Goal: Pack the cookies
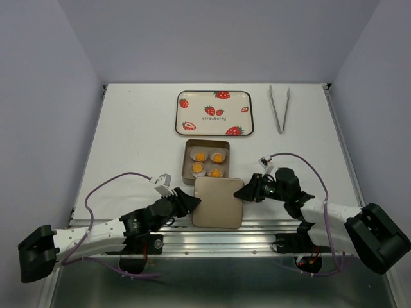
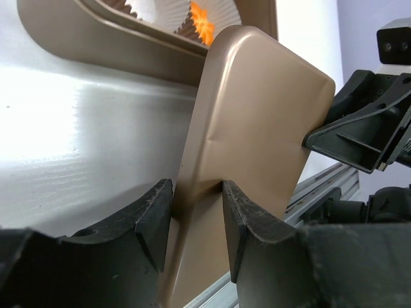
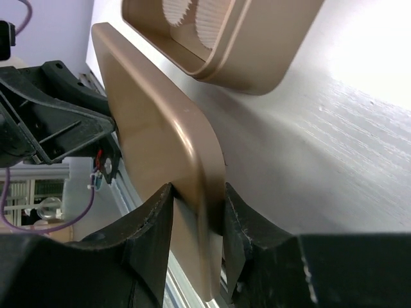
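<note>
Gripping the gold lid (image 1: 218, 203) from opposite sides, both hands are clenched on it: the left hand (image 1: 191, 204) at its 9 o'clock edge, the right hand (image 1: 241, 192) at its 3 o'clock edge. Each wrist view shows fingers (image 2: 153, 221) pinching the lid's rim. The tin (image 1: 207, 142) sits open at 12 o'clock from the lid. Four cookies (image 1: 201, 156) lie inside the tin in white paper cups (image 3: 212, 22). The strawberry tray (image 1: 199, 102) lies at 12 o'clock from the tin and the tongs (image 1: 279, 110) at 2 o'clock, both on the bench (image 1: 135, 141).
</note>
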`<state>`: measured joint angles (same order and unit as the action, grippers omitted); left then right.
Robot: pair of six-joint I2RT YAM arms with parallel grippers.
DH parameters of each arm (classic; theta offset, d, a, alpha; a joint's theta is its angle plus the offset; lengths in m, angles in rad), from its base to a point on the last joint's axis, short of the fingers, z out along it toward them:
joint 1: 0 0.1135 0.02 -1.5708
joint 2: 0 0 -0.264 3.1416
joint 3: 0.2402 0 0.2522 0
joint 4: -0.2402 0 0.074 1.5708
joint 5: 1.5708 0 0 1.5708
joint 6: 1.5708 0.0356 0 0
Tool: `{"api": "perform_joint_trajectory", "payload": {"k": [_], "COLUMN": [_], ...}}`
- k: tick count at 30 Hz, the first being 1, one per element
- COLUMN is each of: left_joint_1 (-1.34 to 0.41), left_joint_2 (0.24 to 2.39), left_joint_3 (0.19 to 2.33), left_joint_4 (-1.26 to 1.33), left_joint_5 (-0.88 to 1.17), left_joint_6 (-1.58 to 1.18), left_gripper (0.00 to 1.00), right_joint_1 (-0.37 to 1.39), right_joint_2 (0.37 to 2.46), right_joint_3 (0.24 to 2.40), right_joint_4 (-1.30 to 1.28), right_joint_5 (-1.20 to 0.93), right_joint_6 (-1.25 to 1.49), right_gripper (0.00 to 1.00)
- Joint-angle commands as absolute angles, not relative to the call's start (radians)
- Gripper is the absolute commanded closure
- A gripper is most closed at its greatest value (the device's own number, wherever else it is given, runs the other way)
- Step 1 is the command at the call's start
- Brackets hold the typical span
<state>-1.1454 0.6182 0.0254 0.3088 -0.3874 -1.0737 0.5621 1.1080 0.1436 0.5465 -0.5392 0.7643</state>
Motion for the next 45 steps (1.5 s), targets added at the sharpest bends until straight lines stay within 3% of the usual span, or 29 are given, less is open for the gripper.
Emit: {"api": "perform_joint_trajectory", "payload": {"k": [1, 7, 18, 31, 33, 38, 45], "left_joint_1": [-1.157, -1.157, -1.137, -0.776, -0.762, -0.729, -0.700], "left_joint_2": [0.535, 0.508, 0.653, 0.909, 0.980, 1.037, 0.956], "left_joint_3": [-0.089, 0.073, 0.395, 0.494, 0.540, 0.546, 0.522], "left_joint_4": [0.430, 0.250, 0.031, 0.363, 0.348, 0.354, 0.356], "left_joint_5": [-0.397, -0.521, -0.762, -0.485, -0.477, -0.419, -0.416], "left_joint_6": [-1.085, -1.020, -0.910, -0.592, -0.578, -0.584, -0.591], "left_gripper": [0.60, 0.59, 0.50, 0.48, 0.49, 0.49, 0.46], "right_joint_1": [0.578, 0.578, 0.578, 0.578, 0.569, 0.569, 0.569], "right_joint_2": [1.062, 1.045, 1.272, 1.486, 1.508, 1.526, 1.537], "right_joint_3": [0.181, 0.328, 0.607, 0.774, 0.784, 0.792, 0.770], "right_joint_4": [0.496, 0.350, 0.268, 0.290, 0.293, 0.322, 0.593], "right_joint_5": [-0.583, -0.500, -0.394, -0.279, -0.273, -0.258, -0.432], "right_joint_6": [0.753, 0.744, 0.808, 0.859, 0.871, 0.854, 0.891], "right_gripper": [0.79, 0.79, 0.80, 0.80, 0.91, 0.99, 0.99]}}
